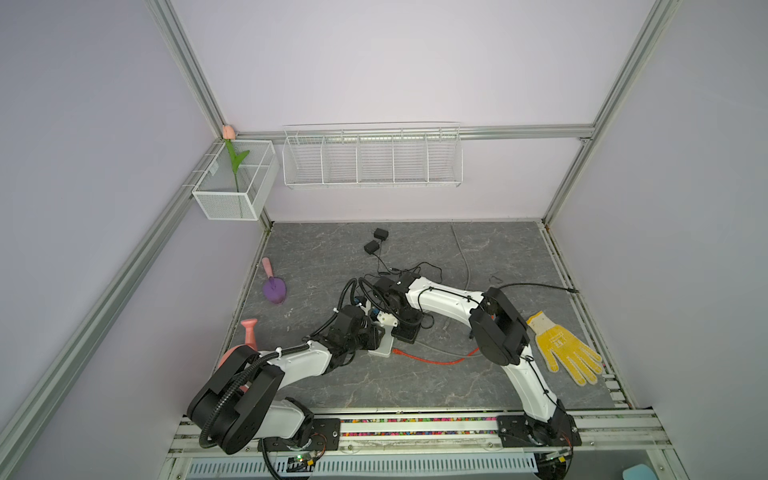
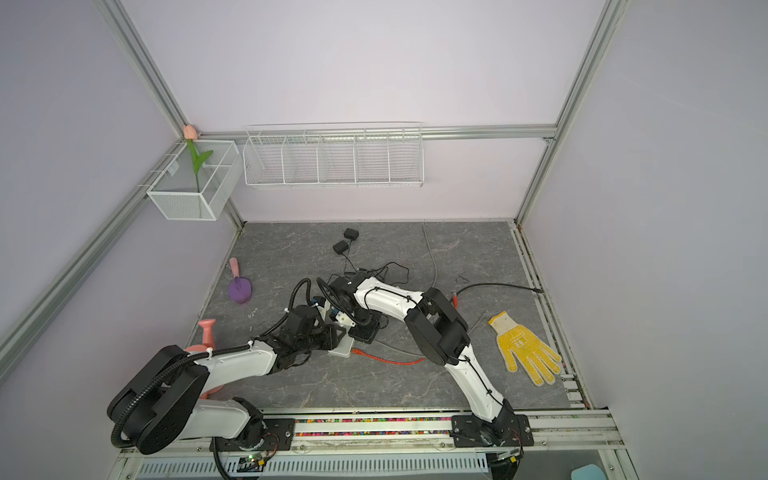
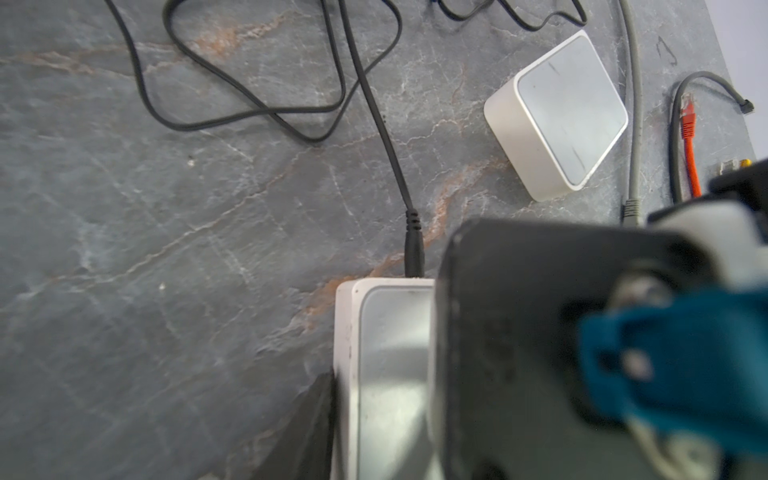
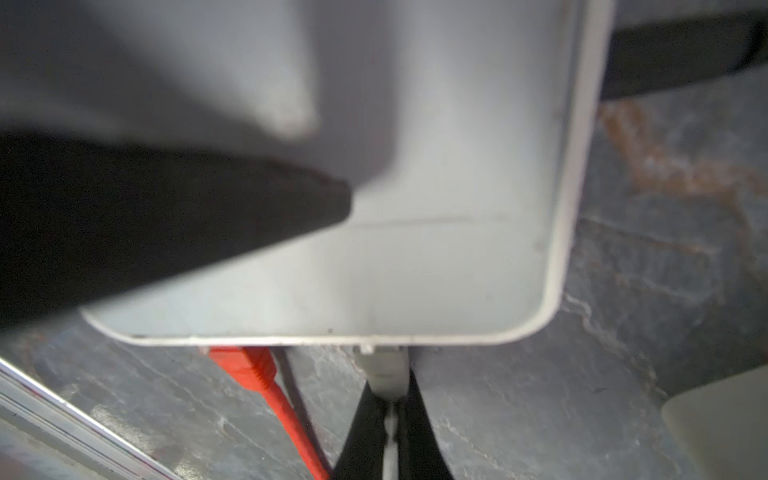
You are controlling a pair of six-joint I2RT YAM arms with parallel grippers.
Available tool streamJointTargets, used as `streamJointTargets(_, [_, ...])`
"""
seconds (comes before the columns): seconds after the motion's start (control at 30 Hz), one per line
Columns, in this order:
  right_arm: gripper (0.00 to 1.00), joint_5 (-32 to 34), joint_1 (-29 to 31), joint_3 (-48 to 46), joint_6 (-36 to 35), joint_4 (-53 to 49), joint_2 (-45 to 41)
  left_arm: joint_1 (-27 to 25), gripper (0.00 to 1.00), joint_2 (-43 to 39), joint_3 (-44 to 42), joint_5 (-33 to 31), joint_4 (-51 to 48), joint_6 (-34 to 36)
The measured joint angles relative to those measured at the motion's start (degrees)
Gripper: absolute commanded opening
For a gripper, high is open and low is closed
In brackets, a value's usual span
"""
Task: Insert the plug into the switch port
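Grey marble desk (image 3: pixel 166 249) carries the white switch (image 4: pixel 457 249), clamped by the left claw (image 3: pixel 386 353), while the right claw (image 4: pixel 390 395) pinches the pale plug (image 4: pixel 384 368) at the switch's port edge beside an orange cable (image 4: pixel 257 370).

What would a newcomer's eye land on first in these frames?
The white switch in the middle of the table, worked from both sides: the left tool clamps it while the right tool pinches a grey plug at its edge, beside an orange plug. Next, the yellow glove at the right and the purple scoop at the left.
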Motion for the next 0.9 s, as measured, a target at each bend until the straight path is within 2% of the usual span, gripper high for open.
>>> streamJointTargets(0.43, [0.07, -0.22, -0.35, 7.69, -0.07, -7.34, 4.81, -2.14, 0.39, 0.26, 0.0, -3.56, 0.9, -0.44])
streamJointTargets(0.9, [0.07, 0.26, -1.14, 6.88, 0.17, -7.39, 4.37, -4.09, 0.41, 1.64, 1.11, -6.01, 1.86, -0.35])
